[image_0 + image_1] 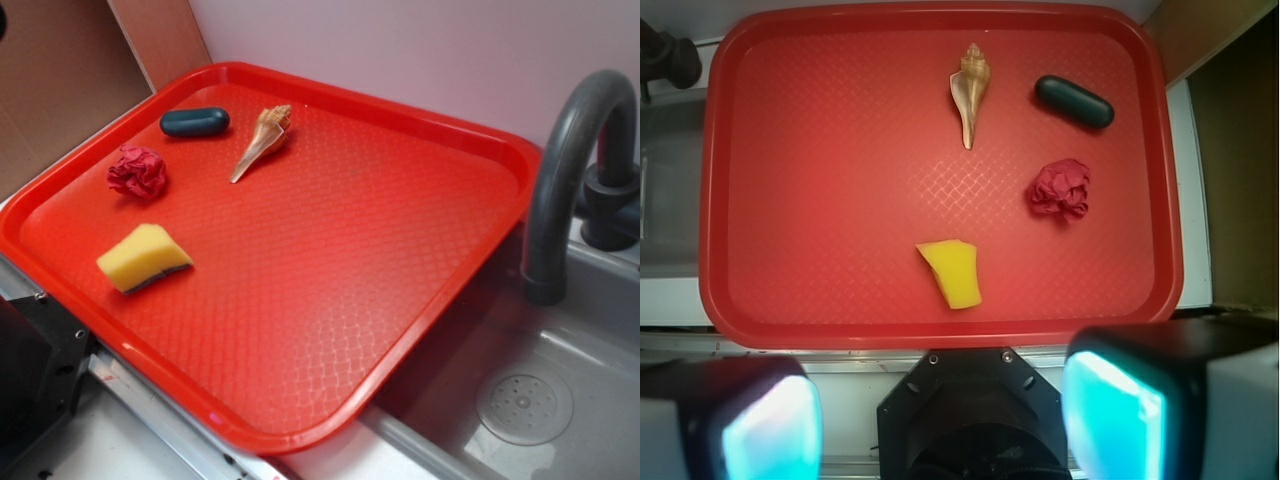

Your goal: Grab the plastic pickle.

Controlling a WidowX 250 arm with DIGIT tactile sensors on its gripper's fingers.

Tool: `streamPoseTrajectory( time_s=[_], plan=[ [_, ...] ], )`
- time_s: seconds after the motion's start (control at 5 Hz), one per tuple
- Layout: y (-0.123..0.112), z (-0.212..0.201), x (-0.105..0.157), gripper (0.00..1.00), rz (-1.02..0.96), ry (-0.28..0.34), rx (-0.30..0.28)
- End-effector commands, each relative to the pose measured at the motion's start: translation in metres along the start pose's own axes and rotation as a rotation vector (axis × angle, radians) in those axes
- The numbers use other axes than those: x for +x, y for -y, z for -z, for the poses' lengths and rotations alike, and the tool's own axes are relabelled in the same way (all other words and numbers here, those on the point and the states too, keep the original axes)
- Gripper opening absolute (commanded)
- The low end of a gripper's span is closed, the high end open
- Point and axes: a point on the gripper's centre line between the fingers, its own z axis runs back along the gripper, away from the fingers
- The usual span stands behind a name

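Note:
The plastic pickle (195,122) (1074,101) is a dark teal capsule lying flat near the far corner of the red tray (400,300) (820,250). In the wrist view my gripper (940,420) hangs high above the tray's near edge, far from the pickle. Its two fingers (1110,415) stand wide apart with nothing between them. The gripper itself is out of the exterior view.
On the tray also lie a tan seashell (262,140) (970,90), a crumpled red paper ball (138,172) (1060,190) and a yellow sponge (143,258) (952,272). A grey sink (520,400) with a tall faucet (570,170) sits right of the tray. The tray is below my gripper.

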Motion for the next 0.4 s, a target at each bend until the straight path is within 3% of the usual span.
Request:
streamPoseTrajectory(
  time_s=[0.0,0.2],
  plan=[
    [0.0,0.0,0.0,1.0,0.0,0.0,0.0],
    [-0.013,0.014,0.01,1.0,0.058,0.032,0.024]
  ],
)
